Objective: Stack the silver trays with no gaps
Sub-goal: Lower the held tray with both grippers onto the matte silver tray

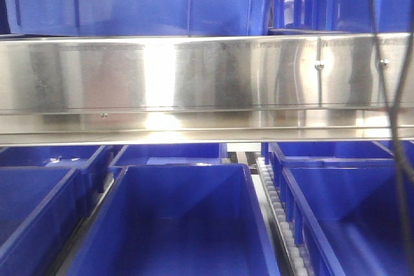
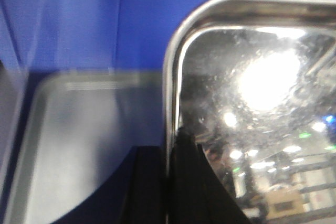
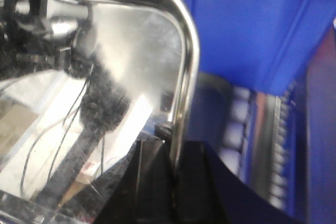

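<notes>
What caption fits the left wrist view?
Left tool grips silver tray by its rim; second tray blurred beyond, blue bin behind.

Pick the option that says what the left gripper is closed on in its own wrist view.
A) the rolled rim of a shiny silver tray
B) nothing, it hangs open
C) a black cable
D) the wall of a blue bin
A: the left gripper has one black finger on each side of the rim of the silver tray, near its rounded corner.
</notes>
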Robot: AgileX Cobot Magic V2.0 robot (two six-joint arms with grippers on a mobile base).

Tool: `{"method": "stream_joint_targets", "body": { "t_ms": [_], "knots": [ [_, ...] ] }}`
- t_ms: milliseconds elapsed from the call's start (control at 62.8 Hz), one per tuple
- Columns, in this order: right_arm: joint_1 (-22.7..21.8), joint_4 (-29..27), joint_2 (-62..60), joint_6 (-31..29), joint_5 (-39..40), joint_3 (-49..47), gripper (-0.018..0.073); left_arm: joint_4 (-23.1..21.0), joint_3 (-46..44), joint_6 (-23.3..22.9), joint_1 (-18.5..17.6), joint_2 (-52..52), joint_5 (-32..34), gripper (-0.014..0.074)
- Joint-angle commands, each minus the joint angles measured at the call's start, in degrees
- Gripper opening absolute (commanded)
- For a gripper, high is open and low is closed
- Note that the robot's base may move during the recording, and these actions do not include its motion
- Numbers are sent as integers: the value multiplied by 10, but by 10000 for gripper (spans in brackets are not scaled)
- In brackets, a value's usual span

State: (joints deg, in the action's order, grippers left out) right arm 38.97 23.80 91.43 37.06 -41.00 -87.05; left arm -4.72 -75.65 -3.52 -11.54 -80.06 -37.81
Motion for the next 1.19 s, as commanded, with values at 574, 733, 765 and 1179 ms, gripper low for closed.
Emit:
{"method": "stream_joint_targets", "body": {
  "t_ms": [574, 733, 765, 1179],
  "knots": [
    [4, -41, 60, -37, 29, -2, -57, 42, -6, -1, 0, -32, 7, 234],
    [4, -33, 66, -37, 27, -2, -57, 61, -6, -1, 0, -32, 2, 235],
    [4, -25, 66, -37, 26, -2, -57, 66, -6, -1, 0, -32, -1, 235],
    [4, 12, 66, -37, 26, -2, 142, 91, -6, -1, 0, -32, -15, 235]
  ]
}}
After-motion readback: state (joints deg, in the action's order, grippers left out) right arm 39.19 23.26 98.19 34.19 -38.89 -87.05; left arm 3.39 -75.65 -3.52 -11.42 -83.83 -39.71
